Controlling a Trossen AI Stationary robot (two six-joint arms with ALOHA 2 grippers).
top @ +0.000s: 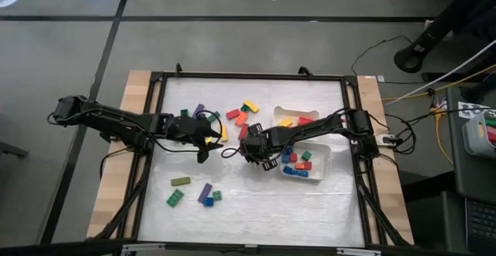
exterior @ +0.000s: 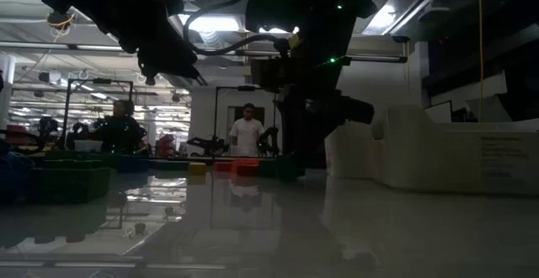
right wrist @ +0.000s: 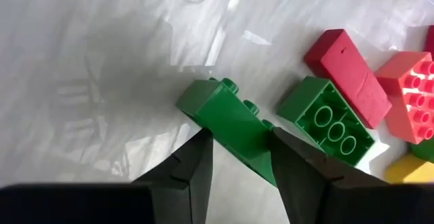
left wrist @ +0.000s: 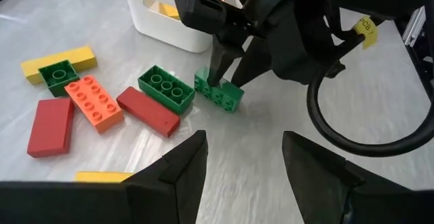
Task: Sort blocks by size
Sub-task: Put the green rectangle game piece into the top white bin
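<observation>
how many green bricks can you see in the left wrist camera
3: a green brick between the right gripper's fingers, an upside-down one beside it, a small one on the yellow bar. Others may be hidden.

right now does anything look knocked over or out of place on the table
One green brick is tipped on its side, studs pointing sideways, with the right claw closed around it. Beside it another green brick lies upside down, hollow side up. Nothing looks spilled or broken.

right pincer clamps green brick.

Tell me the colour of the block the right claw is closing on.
Green: the block sits between the right claw fingers, clearest in the right wrist view.
</observation>
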